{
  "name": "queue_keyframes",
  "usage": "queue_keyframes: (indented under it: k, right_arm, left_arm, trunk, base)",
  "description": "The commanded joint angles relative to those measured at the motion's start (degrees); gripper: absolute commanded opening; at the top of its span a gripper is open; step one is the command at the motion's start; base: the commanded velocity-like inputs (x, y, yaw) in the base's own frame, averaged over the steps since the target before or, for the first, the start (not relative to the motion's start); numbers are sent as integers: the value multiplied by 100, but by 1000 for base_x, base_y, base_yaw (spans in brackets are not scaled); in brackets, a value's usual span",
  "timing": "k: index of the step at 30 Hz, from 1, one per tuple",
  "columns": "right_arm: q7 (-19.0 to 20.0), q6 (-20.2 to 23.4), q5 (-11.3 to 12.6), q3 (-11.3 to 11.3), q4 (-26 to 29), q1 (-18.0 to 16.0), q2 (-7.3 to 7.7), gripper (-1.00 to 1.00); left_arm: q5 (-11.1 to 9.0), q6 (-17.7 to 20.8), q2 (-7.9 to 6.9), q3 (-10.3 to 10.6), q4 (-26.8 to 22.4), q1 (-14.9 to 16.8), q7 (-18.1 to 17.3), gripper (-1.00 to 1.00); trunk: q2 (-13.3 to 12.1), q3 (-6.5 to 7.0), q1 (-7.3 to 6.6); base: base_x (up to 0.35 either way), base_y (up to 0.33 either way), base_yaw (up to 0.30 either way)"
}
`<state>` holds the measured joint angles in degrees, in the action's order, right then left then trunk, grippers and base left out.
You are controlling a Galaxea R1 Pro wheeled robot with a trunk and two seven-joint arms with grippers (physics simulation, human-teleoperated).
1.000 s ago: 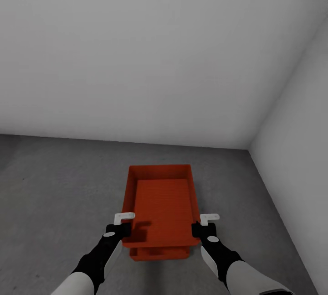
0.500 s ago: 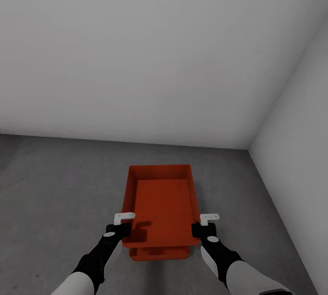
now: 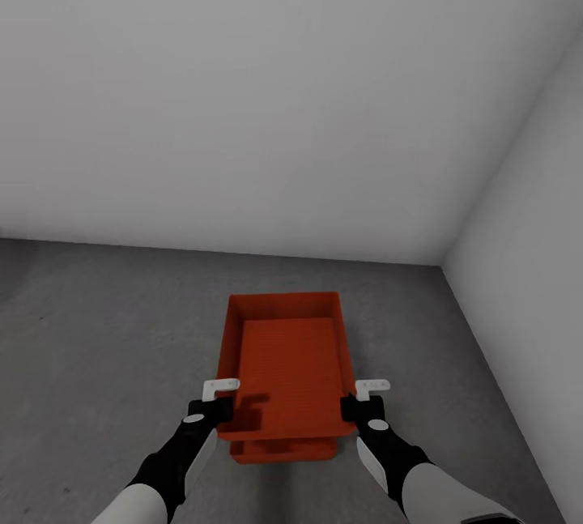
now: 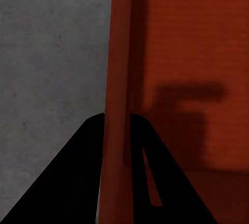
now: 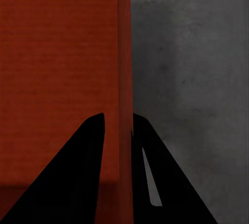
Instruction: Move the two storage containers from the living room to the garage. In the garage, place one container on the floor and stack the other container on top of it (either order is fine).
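Nothing has shifted: your left gripper [image 3: 217, 400] and right gripper [image 3: 359, 399] jaws pinch the upper container [image 3: 285, 370], roughly centred over the lower container [image 3: 282, 449].

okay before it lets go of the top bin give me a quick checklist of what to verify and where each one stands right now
1. In the garage, on the concrete floor: ok.
2. Lower container on the floor: ok, its near end shows beneath the upper one.
3. Upper container lined up over the lower one: roughly ok in the head view, though it overhangs on the sides.
4. Upper container fully resting on the lower one: cannot tell; the contact is hidden.
5. Left gripper on the left wall: ok, fingers straddle the rim.
6. Right gripper on the right wall: ok, fingers straddle the rim.
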<state>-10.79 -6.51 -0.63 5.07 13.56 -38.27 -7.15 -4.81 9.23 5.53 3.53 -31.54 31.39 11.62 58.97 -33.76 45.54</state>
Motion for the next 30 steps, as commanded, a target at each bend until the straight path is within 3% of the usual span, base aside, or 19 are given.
queue_keyframes:
  k: [1,30]
  right_arm:
    - [-573,-17,208,-225,-20,-5,-5,-100]
    - [-574,-17,212,-225,-20,-5,-5,-100]
  left_arm:
    - [41,-117,18,12,-24,-1,69,-100]
    - [44,-123,15,8,17,-1,69,-100]
  trunk:
    - [3,-5,0]
    - [3,-5,0]
  base:
    - [0,0,0]
    - [0,0,0]
